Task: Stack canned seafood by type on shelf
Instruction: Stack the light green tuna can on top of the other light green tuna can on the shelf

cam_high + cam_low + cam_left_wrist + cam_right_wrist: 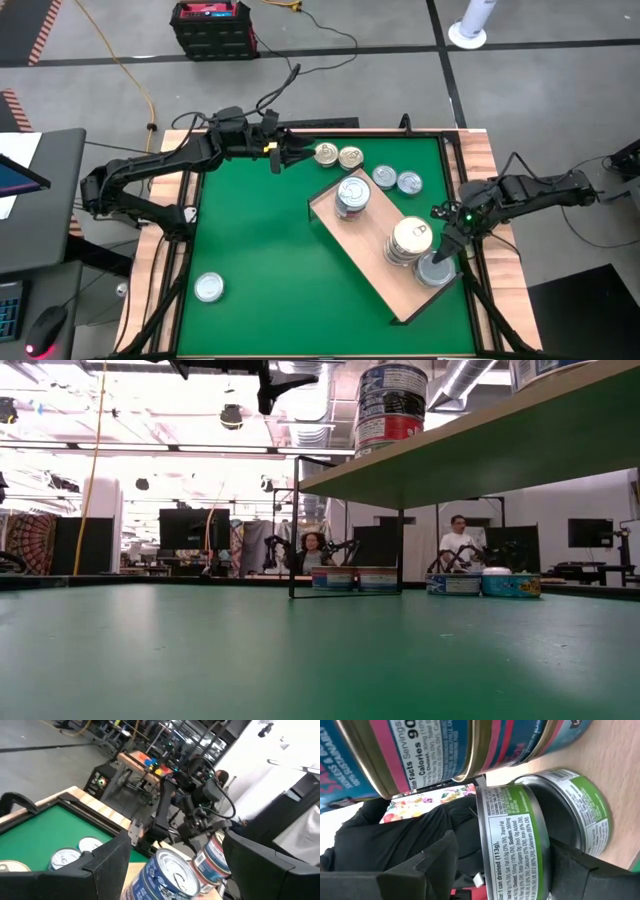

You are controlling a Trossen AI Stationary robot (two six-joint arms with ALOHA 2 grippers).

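Note:
The shelf (388,288) is a light-wood board on thin black legs, standing slantwise over the green mat. On it are a stack of blue-labelled tins (352,195), a pale-lidded stack (410,240) and green-labelled tins (512,845) at its near right end. My right gripper (446,246) is open beside the green-labelled tins. Its fingers stand on either side of the upper tin, apart from it. My left gripper (284,157) is open and level, high over the mat's far edge, next to two gold-lidded tins (338,156). Nothing is between its fingers.
Two silver-lidded tins (397,180) lie on the mat beyond the shelf, and a single tin (208,288) lies at the near left. A raised wood-slat rim (170,240) borders the mat. Two people (313,550) sit beyond the table's far edge.

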